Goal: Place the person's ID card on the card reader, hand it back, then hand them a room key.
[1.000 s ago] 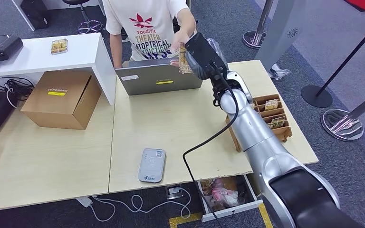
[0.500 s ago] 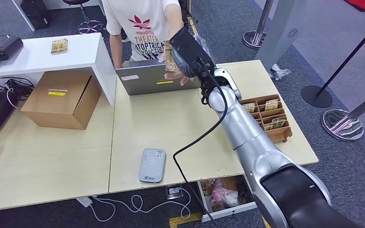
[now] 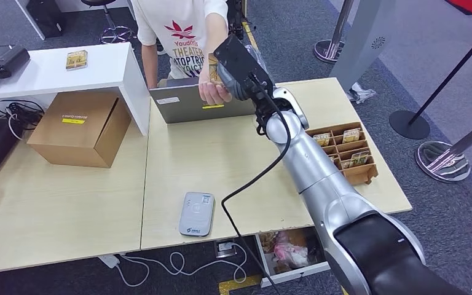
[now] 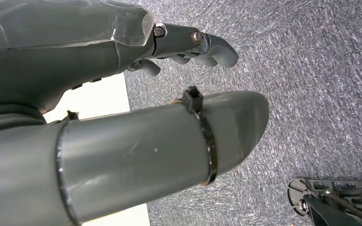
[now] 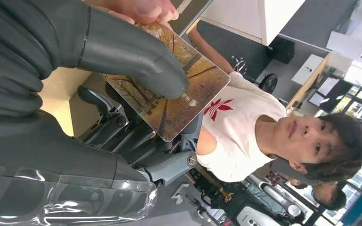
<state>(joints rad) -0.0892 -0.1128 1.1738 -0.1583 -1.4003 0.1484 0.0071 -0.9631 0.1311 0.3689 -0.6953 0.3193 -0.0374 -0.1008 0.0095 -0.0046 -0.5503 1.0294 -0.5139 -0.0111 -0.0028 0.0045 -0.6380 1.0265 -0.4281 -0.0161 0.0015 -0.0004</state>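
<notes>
Nearest the robot, the left hand [image 4: 188,40] hangs over grey carpet with its fingers loosely curled and apart, holding nothing. On the near part of the pale wooden table [image 3: 233,160] lies a small grey card reader [image 3: 196,213], flat and untouched, with a white cable looping below the table edge. To the right, near the table's edge, sits a wooden organizer [image 3: 347,153] with several cards standing in its compartments. A cardboard box [image 3: 80,127] rests on the left side of the table, beside a white raised shelf [image 3: 61,67]. The silver right arm reaches forward across the table, past an open grey laptop [image 3: 193,101]. At the far end the right hand [image 3: 236,64] pinches a card [image 5: 169,101] printed with yellow autumn trees, thumb pressed on its face and fingers behind it. The person's hand [image 3: 214,92] touches the same card at its other edge, the person standing just behind the table in a white T-shirt.
</notes>
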